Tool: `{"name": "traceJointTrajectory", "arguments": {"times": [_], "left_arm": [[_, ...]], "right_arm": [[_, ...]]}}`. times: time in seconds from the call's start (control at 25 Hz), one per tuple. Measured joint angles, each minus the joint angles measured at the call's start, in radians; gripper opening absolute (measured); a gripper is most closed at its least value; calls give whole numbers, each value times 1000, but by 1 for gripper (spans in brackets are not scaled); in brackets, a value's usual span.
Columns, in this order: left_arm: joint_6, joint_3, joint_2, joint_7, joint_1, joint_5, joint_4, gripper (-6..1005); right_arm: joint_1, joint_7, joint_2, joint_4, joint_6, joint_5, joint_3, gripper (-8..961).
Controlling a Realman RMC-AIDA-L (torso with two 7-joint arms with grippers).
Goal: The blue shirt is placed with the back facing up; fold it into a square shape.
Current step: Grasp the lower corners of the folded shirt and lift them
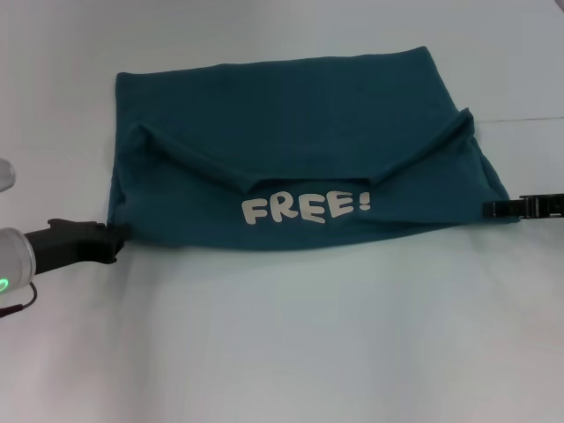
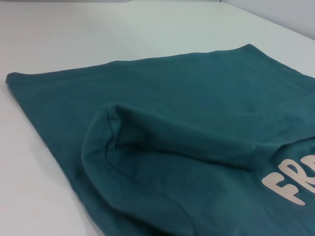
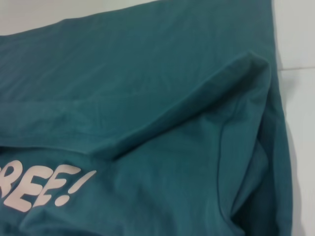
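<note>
The blue shirt (image 1: 291, 150) lies spread across the white table, and the side with white "FREE!" lettering (image 1: 306, 209) shows on the near part, which is folded over. Raised folds run from both side corners down toward the lettering. My left gripper (image 1: 113, 238) is at the shirt's near left corner, pinching the fabric edge. At the near right corner, which is drawn out to a point, my right gripper (image 1: 493, 209) is shut on the cloth. The left wrist view shows the shirt (image 2: 162, 128) with a puffed fold. The right wrist view shows the shirt (image 3: 147, 98) creased, but neither wrist view shows fingers.
The white table (image 1: 282, 352) stretches bare in front of the shirt and behind it. A seam in the tabletop (image 1: 529, 118) runs off to the right of the shirt.
</note>
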Motion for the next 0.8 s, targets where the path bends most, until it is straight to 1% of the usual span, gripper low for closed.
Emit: {"name": "traceJointTrajectory", "arguments": {"times": [0.36,0.52,0.8], "left_arm": [[-6,0,0,-8,-1,0,1,68],[-9,0,0,-9,-1,0,1,68],[-14,0,-2,-10,-1,0,-1,68]], "right_arm": [[21,-12,10,-1,32,-44,-3,732],[24,-31,23,-1,44,-46,-6,732],[26,-35,26,7,47,-47,-24,733]]}}
